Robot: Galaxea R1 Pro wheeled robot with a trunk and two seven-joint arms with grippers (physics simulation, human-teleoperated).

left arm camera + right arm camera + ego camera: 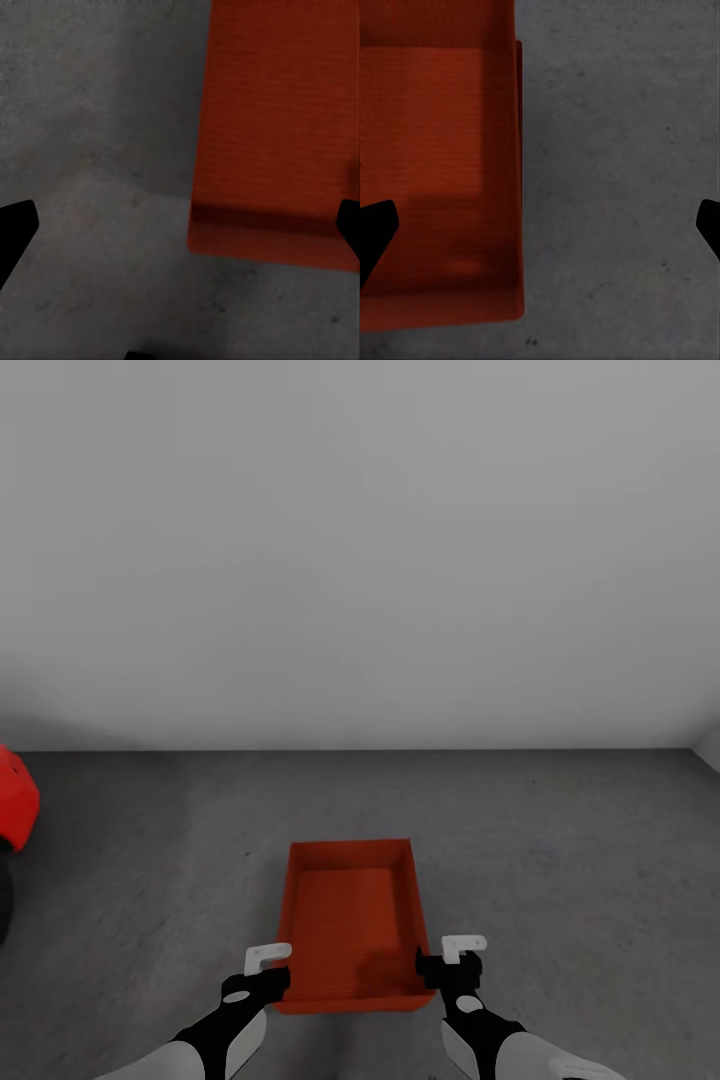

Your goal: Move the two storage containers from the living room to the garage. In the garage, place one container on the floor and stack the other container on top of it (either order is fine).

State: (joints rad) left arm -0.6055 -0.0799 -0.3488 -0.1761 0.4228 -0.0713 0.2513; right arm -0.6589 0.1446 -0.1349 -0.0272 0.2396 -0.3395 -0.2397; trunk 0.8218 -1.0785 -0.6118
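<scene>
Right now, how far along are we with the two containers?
One storage container looks to be sitting on the garage's grey concrete floor, near the red car. The left gripper and right gripper are open at its near corners, holding nothing. The other container is stacked on it; that step is done.

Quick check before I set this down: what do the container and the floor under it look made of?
Storage container: probably plastic, matte red-orange, with fine ribbing across its flat bottom and no shine. Floor: looks like concrete, dark grey, rough and mottled with small dark specks, matte. Being a simulator render, both are guesses from texture.
</scene>
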